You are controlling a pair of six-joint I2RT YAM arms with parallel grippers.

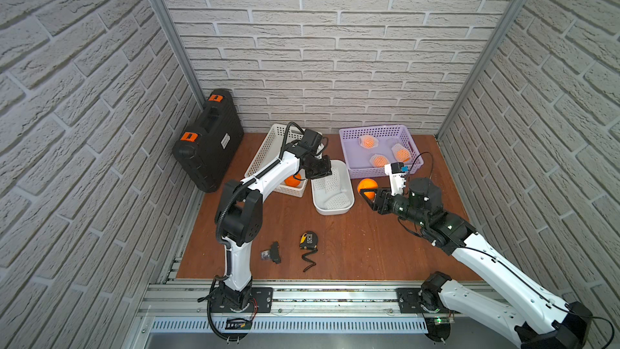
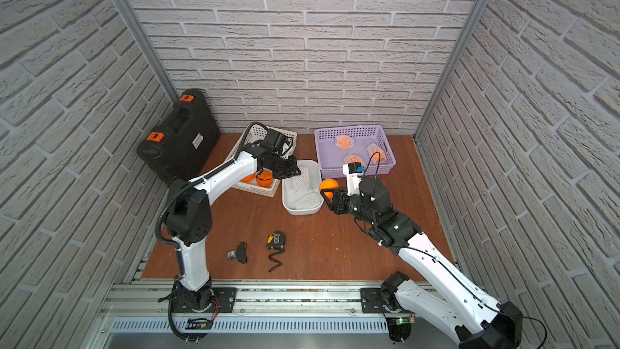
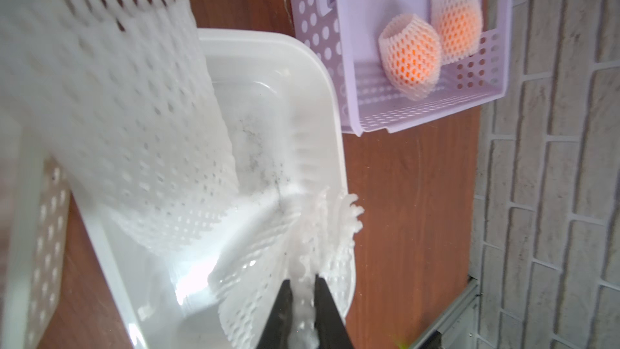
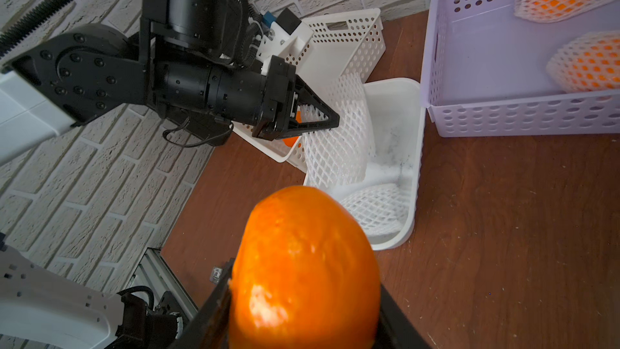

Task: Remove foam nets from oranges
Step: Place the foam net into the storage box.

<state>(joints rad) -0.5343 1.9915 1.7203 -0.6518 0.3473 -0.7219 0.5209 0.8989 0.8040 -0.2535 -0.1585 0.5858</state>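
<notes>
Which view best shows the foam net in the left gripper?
The right wrist view: the foam net hangs clearly from the left gripper's shut jaws over the white tub. The left wrist view shows the pinched edge, close but blurred. In both top views it is small, partly under the gripper.

Robot lab cell: faux-brick panels [image 1: 335, 45], alu rails [image 1: 335, 294], 2 bench-mounted arms [image 1: 278, 169].

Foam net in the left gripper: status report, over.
Left gripper shut on foam net, hanging into white tub. Right gripper holds bare orange. Three netted oranges in purple basket. Another net already in tub.
</notes>
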